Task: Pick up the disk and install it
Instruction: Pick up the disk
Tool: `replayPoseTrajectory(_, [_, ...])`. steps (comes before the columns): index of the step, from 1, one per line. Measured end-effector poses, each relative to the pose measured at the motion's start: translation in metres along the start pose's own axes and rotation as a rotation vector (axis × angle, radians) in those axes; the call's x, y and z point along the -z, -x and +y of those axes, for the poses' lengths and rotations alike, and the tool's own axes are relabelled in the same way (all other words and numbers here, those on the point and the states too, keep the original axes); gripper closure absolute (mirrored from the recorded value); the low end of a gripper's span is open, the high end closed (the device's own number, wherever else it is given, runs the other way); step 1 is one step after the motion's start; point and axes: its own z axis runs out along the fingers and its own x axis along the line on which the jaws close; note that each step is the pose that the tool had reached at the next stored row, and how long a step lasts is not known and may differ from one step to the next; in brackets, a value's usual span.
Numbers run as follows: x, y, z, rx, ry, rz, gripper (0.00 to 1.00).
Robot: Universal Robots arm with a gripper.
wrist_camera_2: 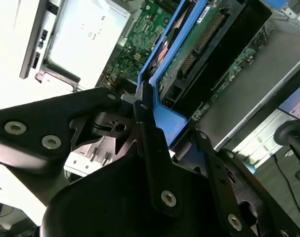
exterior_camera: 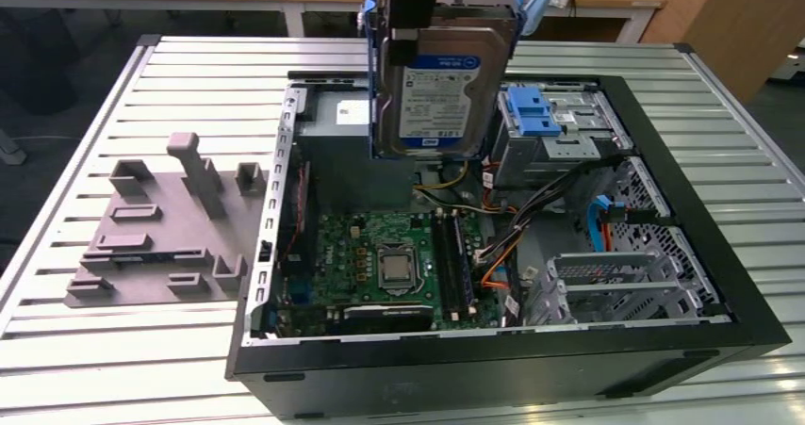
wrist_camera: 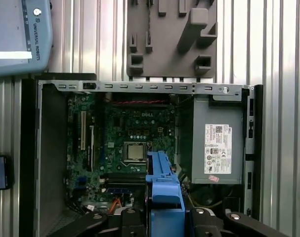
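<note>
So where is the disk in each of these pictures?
Exterior view: the disk hangs upright above the open computer case, label facing the camera.
Second wrist view: its blue frame and circuit-board side, clamped in the gripper.
First wrist view: its blue frame edge, end-on over the motherboard.
Shared landmark: the green motherboard.

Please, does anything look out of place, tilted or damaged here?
Nothing looks damaged or spilled. The flat silver hard drive in its blue plastic frame hangs on edge, gripped by the claw above the open black computer case, not seated in it.
</note>
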Motion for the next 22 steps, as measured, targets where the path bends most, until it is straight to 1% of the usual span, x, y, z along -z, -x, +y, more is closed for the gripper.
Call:
replayPoseTrajectory(6, [-0.0011, -0.0203, -0.0011, 0.000, -0.0001, -0.0001, 0.64])
replayPoseTrajectory(8, [-0.0013, -0.0232, -0.0047, 0.000, -0.0001, -0.0001, 0.64])
replayPoseTrajectory(12, [-0.0020, -0.0260, -0.0175, 0.000, 0.0000, 0.0000, 0.64])
replayPoseTrajectory(14, [-0.0023, -0.0282, -0.0212, 0.000, 0.0001, 0.0001, 0.64])
replayPoseTrajectory(17, [-0.0031, -0.0354, -0.0231, 0.000, -0.0001, -0.0001, 0.64])
replayPoseTrajectory(22, [-0.0039, -0.0505, -0.0240, 0.000, -0.0001, -0.0002, 0.64])
